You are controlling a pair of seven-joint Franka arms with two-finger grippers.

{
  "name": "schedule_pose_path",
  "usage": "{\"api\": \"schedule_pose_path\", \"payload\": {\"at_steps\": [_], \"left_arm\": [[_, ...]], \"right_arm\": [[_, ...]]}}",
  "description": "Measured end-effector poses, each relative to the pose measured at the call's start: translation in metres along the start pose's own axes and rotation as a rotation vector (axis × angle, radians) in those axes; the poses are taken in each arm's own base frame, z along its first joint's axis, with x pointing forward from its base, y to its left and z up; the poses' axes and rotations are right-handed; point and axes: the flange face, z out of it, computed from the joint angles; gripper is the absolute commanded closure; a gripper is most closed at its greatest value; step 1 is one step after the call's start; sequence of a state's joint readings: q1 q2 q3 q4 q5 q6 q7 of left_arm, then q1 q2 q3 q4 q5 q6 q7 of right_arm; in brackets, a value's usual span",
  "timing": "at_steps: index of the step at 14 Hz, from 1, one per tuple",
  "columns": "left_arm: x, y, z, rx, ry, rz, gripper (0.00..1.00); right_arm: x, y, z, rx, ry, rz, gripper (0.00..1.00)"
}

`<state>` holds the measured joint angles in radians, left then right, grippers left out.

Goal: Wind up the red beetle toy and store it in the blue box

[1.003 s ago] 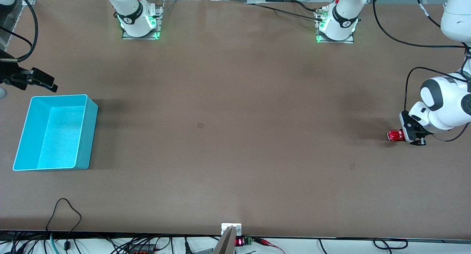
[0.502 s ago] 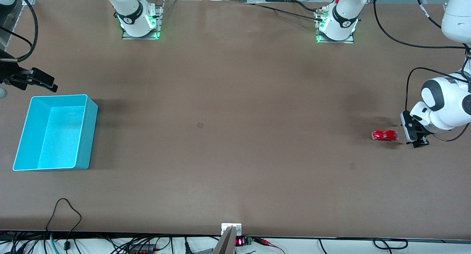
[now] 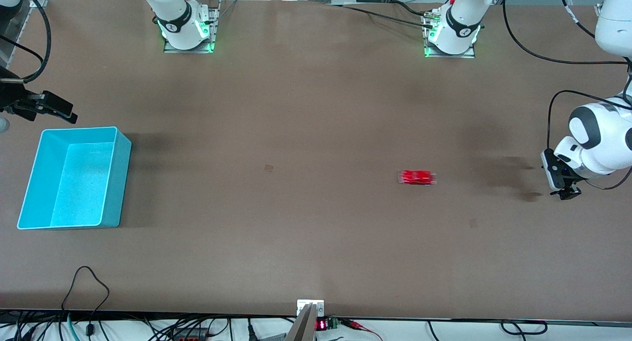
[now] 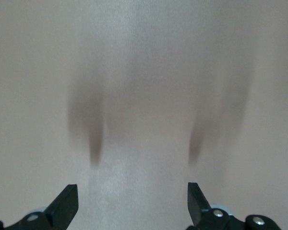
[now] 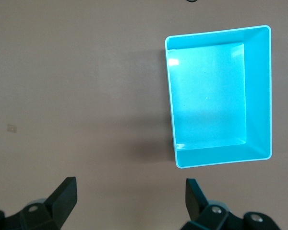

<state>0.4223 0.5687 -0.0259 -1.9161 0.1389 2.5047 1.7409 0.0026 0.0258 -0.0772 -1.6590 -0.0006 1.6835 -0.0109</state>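
The red beetle toy (image 3: pixel 417 177) is sitting blurred on the bare table (image 3: pixel 296 232), well apart from the left gripper (image 3: pixel 563 187), which is hanging low at its own end. The blue box (image 3: pixel 116 183) is lying near the right gripper (image 3: pixel 54 109), just beneath it.

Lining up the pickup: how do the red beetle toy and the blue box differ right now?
The red beetle toy is tiny; the blue box is far larger. The toy looks smeared, apparently rolling across mid-table; the box sits sharp and still at the right arm's end. The toy is a closed rounded body; the box is an open, empty bin. Both rest on the table, and neither end effector holds either one.
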Motion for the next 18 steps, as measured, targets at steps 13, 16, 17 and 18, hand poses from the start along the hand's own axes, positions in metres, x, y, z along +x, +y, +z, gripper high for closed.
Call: {"api": "schedule_pose_path", "payload": {"at_steps": [13, 16, 17, 18], "left_arm": [[-0.052, 0.03, -0.122, -0.116, -0.012, -0.177, 0.0], [-0.052, 0.032, -0.159, -0.15, -0.016, -0.221, 0.0], [-0.052, 0.03, -0.171, -0.162, -0.017, -0.233, 0.0], [-0.051, 0.027, -0.182, -0.174, -0.018, -0.251, 0.0]], "right_arm": [[0.0, -0.006, 0.0, 0.0, -0.003, -0.011, 0.0], [0.0, -0.011, 0.0, 0.0, -0.003, -0.018, 0.0], [0.0, -0.013, 0.0, 0.0, -0.003, -0.021, 0.0], [0.0, -0.014, 0.0, 0.0, -0.004, -0.023, 0.0]]}}
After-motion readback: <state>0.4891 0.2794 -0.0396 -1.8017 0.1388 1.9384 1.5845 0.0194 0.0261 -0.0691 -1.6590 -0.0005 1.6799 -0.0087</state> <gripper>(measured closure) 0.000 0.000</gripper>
